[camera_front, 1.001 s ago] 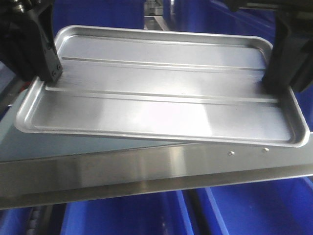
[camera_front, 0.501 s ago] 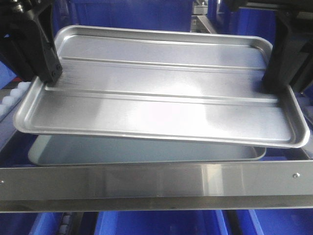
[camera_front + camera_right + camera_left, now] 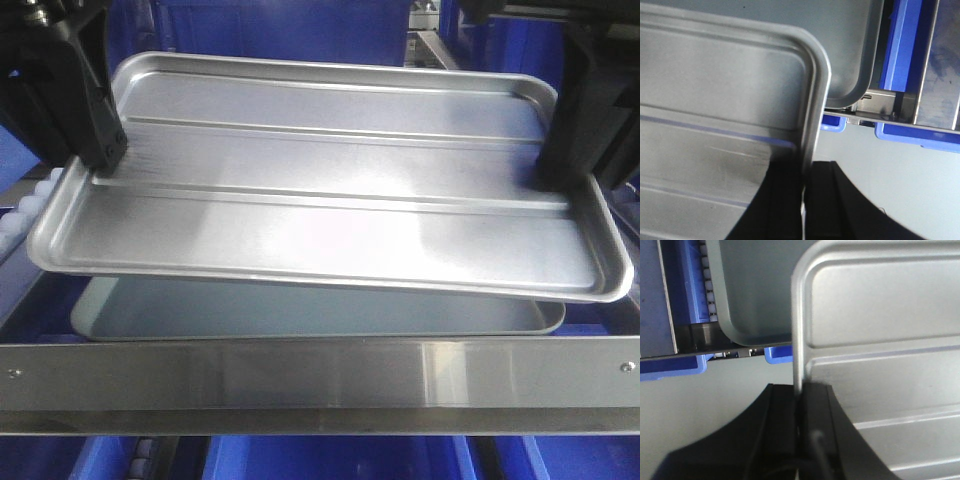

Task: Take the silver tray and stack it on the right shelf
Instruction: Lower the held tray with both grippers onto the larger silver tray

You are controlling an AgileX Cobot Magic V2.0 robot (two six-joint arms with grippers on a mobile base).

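The silver tray (image 3: 330, 190) hangs level in the front view, shiny, with two lengthwise ridges across its floor. My left gripper (image 3: 100, 160) is shut on its left rim, and my right gripper (image 3: 560, 175) is shut on its right rim. In the left wrist view the black jaws (image 3: 799, 390) pinch the thin rim of the silver tray (image 3: 880, 315). The right wrist view shows the same clamp (image 3: 805, 167) on the silver tray (image 3: 715, 100). The right shelf's broad shiny front bar (image 3: 320, 372) runs across just below the tray.
A dull grey smooth tray (image 3: 300, 310) lies on the shelf directly under the held one. White rollers (image 3: 25, 205) show at the left. Blue bins (image 3: 330, 458) sit below the bar and behind the rack (image 3: 280, 25).
The shelf bar has shifted right and levelled out in the view. The grey tray underneath shows more fully. The silver tray stays clamped in both grippers.
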